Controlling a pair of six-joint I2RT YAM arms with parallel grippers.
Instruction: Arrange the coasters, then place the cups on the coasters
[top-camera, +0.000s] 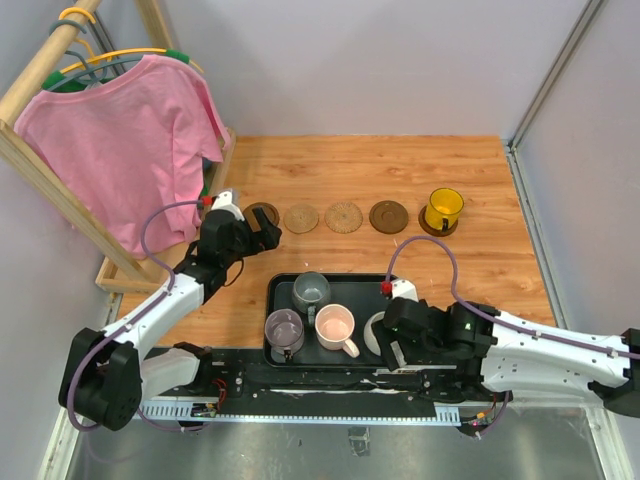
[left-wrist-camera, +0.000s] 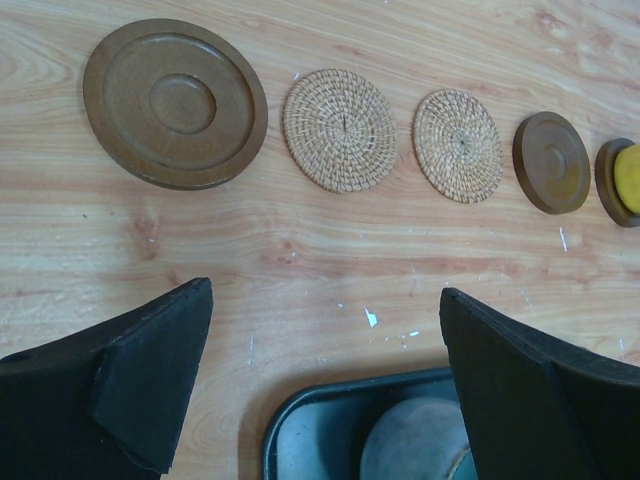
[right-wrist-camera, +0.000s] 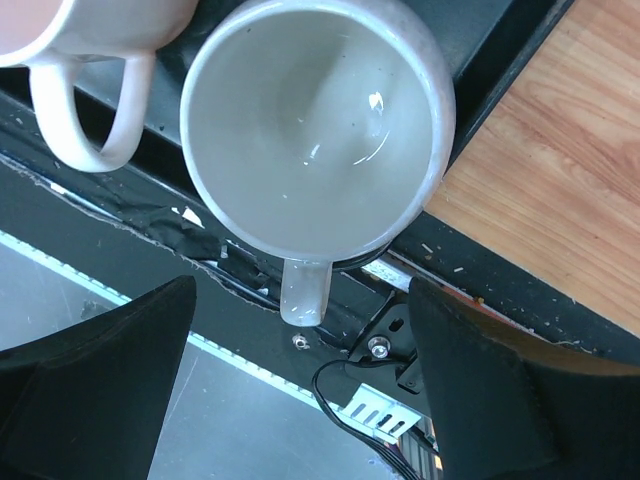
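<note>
**Far left.** A rack (top-camera: 60, 190) with a pink shirt (top-camera: 120, 150) stands at the far-left edge of the counter (top-camera: 480, 270).

**Left pincer** (top-camera: 268, 233). It is open with its jaws wide apart and grips nothing. It hovers over bare counter, on the near side of the left end of the coaster row and to the far left of the tray (top-camera: 355, 293).

**Coasters.** Five lie flat in one row across the far half of the counter, each apart from the next. From the left:
- The first brown coaster (left-wrist-camera: 175, 103) lies just far of the left pincer and does not touch it.
- A tan coaster (left-wrist-camera: 340, 130) comes next.
- A second tan coaster (left-wrist-camera: 457, 145) follows.
- The second brown coaster (left-wrist-camera: 551, 162) is fourth.
- The third brown coaster (left-wrist-camera: 608, 185) sits at the right end, well apart from both pincers.

**Cups.**
- The mauve cup (top-camera: 284, 328) stands on the tray, near left.
- The grey cup (top-camera: 311, 290) stands on the tray, far left.
- The pink cup (top-camera: 334, 323) stands on the tray, near middle.
- The white cup (right-wrist-camera: 315, 120) stands on the tray at the near right, just right of the pink cup.
- The yellow cup (top-camera: 444, 207) stands upright on the third brown coaster.

**Right pincer** (right-wrist-camera: 300, 295). It is open and grips nothing. It hangs over the near-right corner of the tray. The white cup lies just ahead of it, with the handle pointing at the gap between the fingers (right-wrist-camera: 130, 380) and touching neither.
</note>
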